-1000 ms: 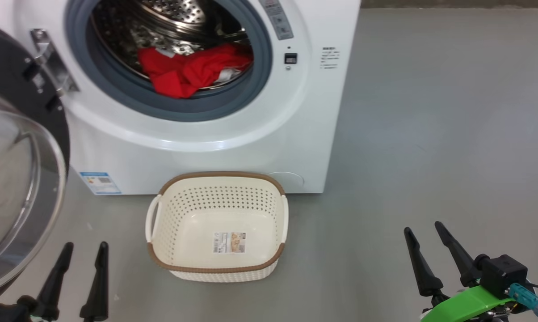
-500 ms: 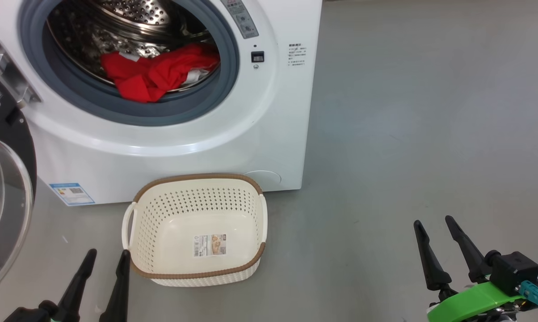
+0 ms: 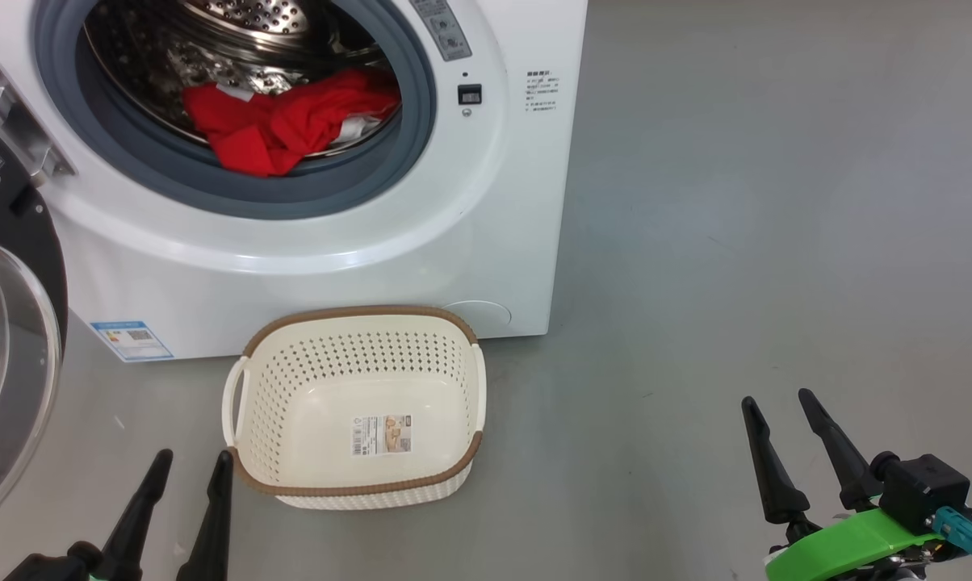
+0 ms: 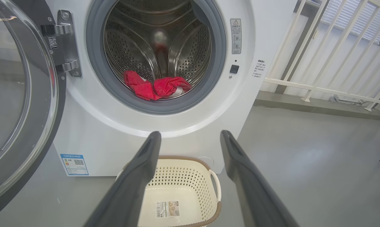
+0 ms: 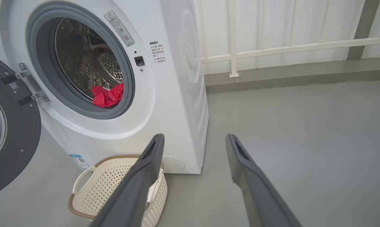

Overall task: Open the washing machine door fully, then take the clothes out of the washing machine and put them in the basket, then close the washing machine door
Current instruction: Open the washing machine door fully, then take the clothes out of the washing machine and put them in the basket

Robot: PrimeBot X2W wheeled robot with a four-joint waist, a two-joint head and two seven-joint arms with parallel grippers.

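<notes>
The left fingers (image 3: 211, 516) stand spread wide at the lower left of the head view with nothing between them. The right fingers (image 3: 764, 460) at the lower right are just as wide apart and equally empty, and both pairs are well apart from the load. The washing machine door (image 3: 2, 363) hangs swung out at the left edge of the frame, so the first step looks done, though with the door cut off by the frame I cannot be sure it is fully open. The clothes (image 3: 284, 121) lie in a red heap low in the drum of the washing machine (image 3: 308, 266), upper left of the frame, just behind the grey gasket. The basket (image 3: 357, 311) sits on the floor at centre, close against the machine's front, with only its paper label (image 3: 383, 434) inside. Unloading and closing the door are both left to do. That label shows a barcode and a small picture. A blue label (image 3: 131, 340) at the machine's lower left carries a QR code, and a block of small print (image 3: 541, 89) sits right of the opening. None of this writing is large enough to read.
</notes>
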